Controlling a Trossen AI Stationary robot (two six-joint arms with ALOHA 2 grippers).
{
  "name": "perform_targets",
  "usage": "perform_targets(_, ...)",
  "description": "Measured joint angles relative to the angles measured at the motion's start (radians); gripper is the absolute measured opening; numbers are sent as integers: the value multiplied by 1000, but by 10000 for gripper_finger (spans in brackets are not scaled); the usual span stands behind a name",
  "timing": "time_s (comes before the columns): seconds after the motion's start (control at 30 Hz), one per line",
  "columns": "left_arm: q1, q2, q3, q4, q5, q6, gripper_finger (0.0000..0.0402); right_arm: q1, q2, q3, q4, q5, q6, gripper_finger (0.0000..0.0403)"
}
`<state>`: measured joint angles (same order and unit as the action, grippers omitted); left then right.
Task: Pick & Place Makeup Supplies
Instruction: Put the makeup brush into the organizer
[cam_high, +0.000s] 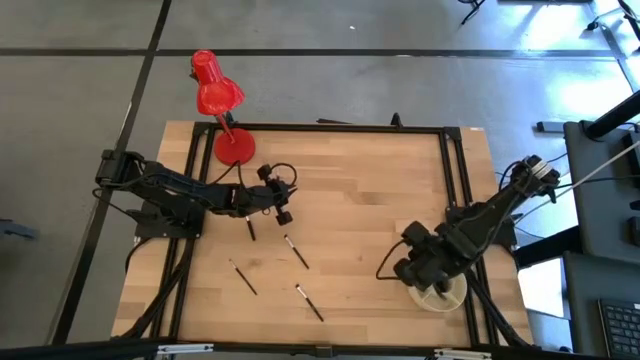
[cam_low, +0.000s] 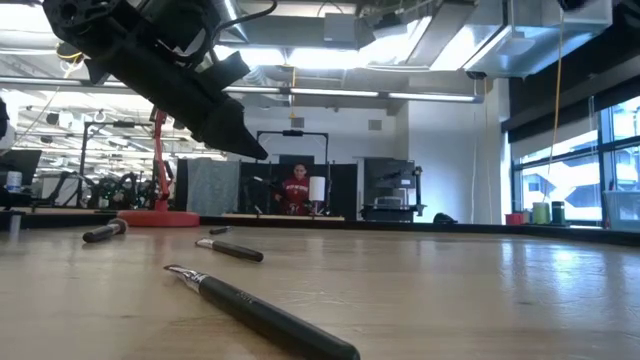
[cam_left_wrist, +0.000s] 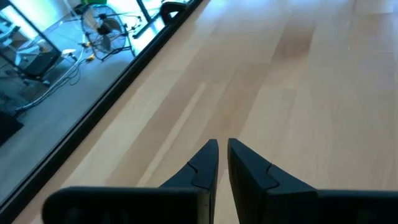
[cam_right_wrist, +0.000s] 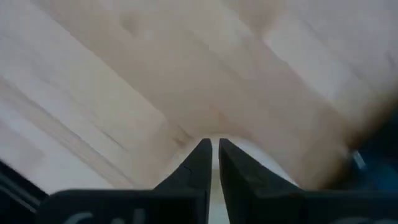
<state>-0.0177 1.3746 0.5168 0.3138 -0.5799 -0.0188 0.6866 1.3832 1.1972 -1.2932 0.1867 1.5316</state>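
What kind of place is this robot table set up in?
Probably a robotics lab or open workshop: a wooden table with two robot arms, ceiling strip lights, equipment racks and a seated person beyond.

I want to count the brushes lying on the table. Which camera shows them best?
The high view: four brushes lie spread across the bare wood. The low view shows all four, foreshortened. Neither wrist view shows any.
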Motion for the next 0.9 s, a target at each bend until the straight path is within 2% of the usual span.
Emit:
perform_targets(0.2, 0, 0, 0, -3, 4, 6, 31, -3, 6, 6, -41, -120, 11, 31)
perform_targets(0.5, 0, 0, 0, -3, 3, 6, 31, 92, 4, 107, -125, -241, 119, 15)
perform_targets(0.63, 0, 0, 0, -3, 3, 6, 31, 121, 4, 144, -153, -183, 160, 8)
perform_targets(0.83, 0, 0, 0, 5, 2, 3, 31, 105, 4, 155, -148, 37, 99, 6)
perform_targets(0.9, 0, 0, 0, 5, 2, 2, 31, 77, 7, 148, -149, 40, 74, 6)
